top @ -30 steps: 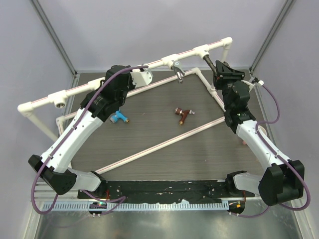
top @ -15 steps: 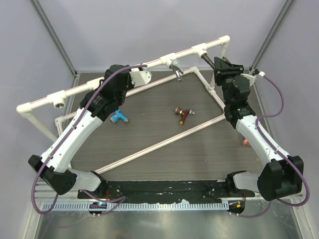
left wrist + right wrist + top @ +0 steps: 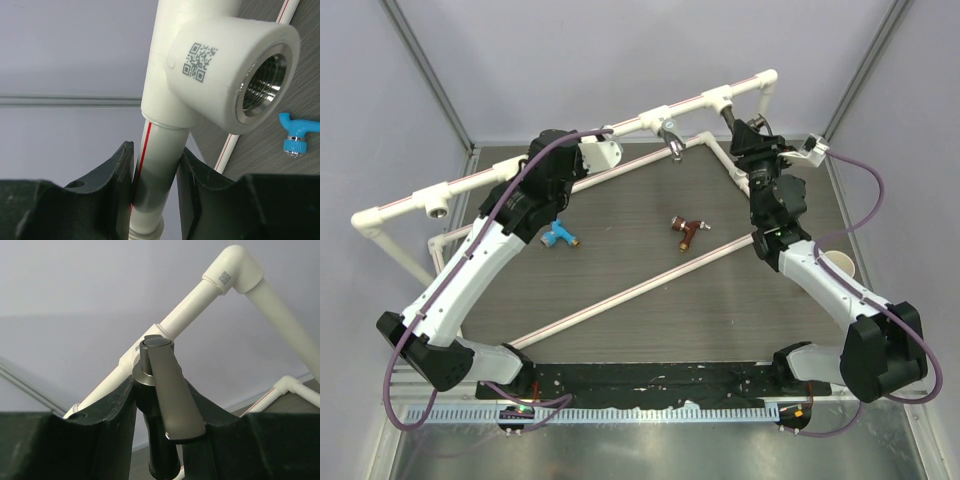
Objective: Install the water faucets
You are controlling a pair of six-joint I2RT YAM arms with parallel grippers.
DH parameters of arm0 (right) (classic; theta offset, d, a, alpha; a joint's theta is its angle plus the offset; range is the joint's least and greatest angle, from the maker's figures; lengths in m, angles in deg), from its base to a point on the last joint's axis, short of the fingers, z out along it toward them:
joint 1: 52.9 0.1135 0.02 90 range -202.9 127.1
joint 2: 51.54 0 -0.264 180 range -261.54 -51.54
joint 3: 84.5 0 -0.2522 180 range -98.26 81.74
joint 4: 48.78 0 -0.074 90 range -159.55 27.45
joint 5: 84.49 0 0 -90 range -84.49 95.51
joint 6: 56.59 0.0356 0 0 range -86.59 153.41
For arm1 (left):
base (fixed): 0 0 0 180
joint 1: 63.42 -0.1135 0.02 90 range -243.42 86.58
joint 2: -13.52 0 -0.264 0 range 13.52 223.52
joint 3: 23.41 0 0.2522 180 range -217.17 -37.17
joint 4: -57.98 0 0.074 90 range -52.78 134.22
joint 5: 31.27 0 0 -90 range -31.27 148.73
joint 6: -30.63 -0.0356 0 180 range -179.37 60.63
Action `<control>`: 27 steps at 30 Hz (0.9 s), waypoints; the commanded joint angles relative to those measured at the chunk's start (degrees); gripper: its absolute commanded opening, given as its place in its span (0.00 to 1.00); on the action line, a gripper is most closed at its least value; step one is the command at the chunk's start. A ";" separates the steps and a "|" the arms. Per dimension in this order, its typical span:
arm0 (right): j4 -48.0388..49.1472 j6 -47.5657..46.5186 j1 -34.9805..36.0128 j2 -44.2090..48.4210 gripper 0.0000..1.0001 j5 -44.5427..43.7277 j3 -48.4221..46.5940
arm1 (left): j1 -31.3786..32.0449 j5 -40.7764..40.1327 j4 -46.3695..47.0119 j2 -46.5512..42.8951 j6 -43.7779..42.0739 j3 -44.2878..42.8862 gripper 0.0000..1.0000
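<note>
My right gripper (image 3: 740, 128) is shut on the dark blackish faucet (image 3: 162, 390), lever handle towards the camera, and holds it up at the far right tee socket (image 3: 725, 97) of the white pipe frame. Whether the faucet touches the socket is hidden. My left gripper (image 3: 156, 172) is shut on the white top pipe (image 3: 156, 150) just below an empty threaded tee socket (image 3: 260, 87); in the top view it (image 3: 604, 135) sits left of centre. The chrome faucet (image 3: 671, 138) hangs from the middle tee. The red-brown faucet (image 3: 687, 230) and the blue faucet (image 3: 558, 236) lie on the table.
The pipe frame's lower pipes run across the dark table (image 3: 650, 320), one diagonal pipe (image 3: 630, 295) from left front to right. Another empty tee (image 3: 440, 206) is at the far left. A pale round cup-like thing (image 3: 838, 265) lies by the right arm.
My right gripper has turned with the dark faucet, staying at the far right tee. The pale round thing has come into view. The left arm has not moved.
</note>
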 commanded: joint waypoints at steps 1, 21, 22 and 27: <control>9.71 -9.66 3.06 -3.14 0.01 7.06 2.71 | 2.44 8.49 -2.32 -0.48 8.34 -0.84 0.00; -11.64 12.40 -3.97 -2.79 0.01 13.30 -8.28 | 2.53 9.02 -2.32 -1.18 8.08 -0.49 0.00; -11.99 13.97 -3.97 -2.79 0.01 13.13 -8.19 | 2.53 9.20 -2.32 -1.27 8.08 -0.49 0.00; -11.46 20.30 -3.88 -2.79 0.01 11.28 -5.56 | 2.62 9.29 -2.32 -1.36 8.25 -0.58 0.00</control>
